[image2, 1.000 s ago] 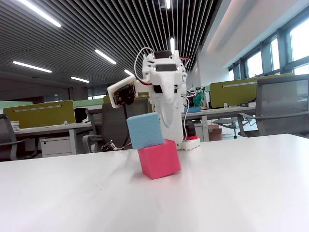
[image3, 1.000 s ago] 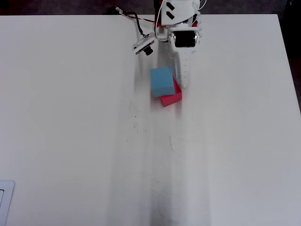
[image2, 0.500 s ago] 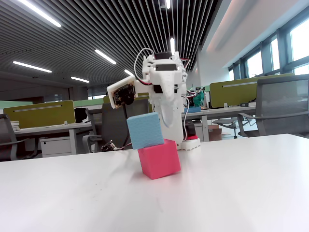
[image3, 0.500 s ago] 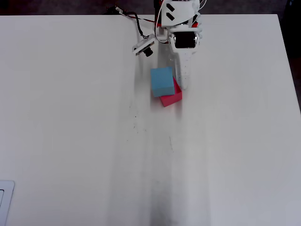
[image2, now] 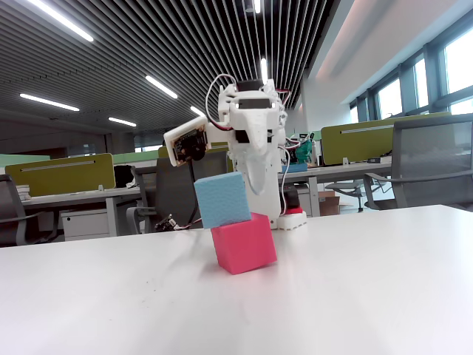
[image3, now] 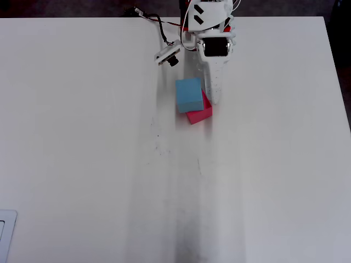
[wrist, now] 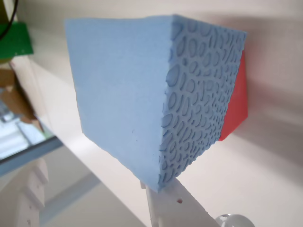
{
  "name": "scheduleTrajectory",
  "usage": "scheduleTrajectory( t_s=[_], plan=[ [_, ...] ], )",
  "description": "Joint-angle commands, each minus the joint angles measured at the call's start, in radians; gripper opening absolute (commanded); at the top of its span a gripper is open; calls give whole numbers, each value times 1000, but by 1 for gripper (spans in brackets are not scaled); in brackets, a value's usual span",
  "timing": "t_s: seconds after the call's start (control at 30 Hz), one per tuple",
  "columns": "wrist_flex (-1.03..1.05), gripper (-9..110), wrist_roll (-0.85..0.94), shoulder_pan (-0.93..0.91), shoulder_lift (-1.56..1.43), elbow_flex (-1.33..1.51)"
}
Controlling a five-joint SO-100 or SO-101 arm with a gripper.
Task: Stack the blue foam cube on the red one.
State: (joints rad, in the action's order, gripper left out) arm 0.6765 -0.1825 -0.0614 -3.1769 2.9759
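No readable writing anywhere: no brand, no label on the cubes or the arm.

White table (image3: 82, 164), matte, faintly scuffed with dark specks down the middle in the overhead view. Behind it, in the fixed view, an open office: slatted dark ceiling (image2: 148, 44) with strip lights, olive-green desk partitions (image2: 59, 174), grey mesh chair (image2: 432, 159) at right, windows at far right.

Blue foam cube (image2: 222, 200) up on top of the red one (image2: 244, 242), sitting off-centre, shifted toward the left of the fixed view and overhanging that side. Red cube flat on the table, turned at an angle. From above, blue foam cube (image3: 189, 94) covering most of the red one (image3: 201, 113), only a red strip showing at the lower right.

White arm (image2: 255, 126) standing directly behind the stack, reaching down. Gripper (image3: 213, 94) just beside the blue cube's right side in the overhead view; only one white finger (image3: 214, 82) visible there, the other hidden. Cannot tell whether the pincer is spread or pinching.

Wrist view alone giving the foam's texture: blue cube (wrist: 142, 94) filling the frame, one face smooth, the neighbouring face pitted with oval cells, a sliver of red (wrist: 235, 104) behind it, a white finger (wrist: 175, 205) touching the cube's lower corner. Small camera board (image2: 186, 144) hanging off the arm, seen in the fixed and overhead views only.
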Motion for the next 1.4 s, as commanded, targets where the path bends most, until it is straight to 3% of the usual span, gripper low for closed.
scheduleTrajectory(
  t_s=[0.0,0.57,1.37],
  plan=[
    [-20,24,-5,-8,-8,-6],
    [190,24,-5,-9,-8,-74],
    [219,24,-5,-17,-8,-83]
  ],
)
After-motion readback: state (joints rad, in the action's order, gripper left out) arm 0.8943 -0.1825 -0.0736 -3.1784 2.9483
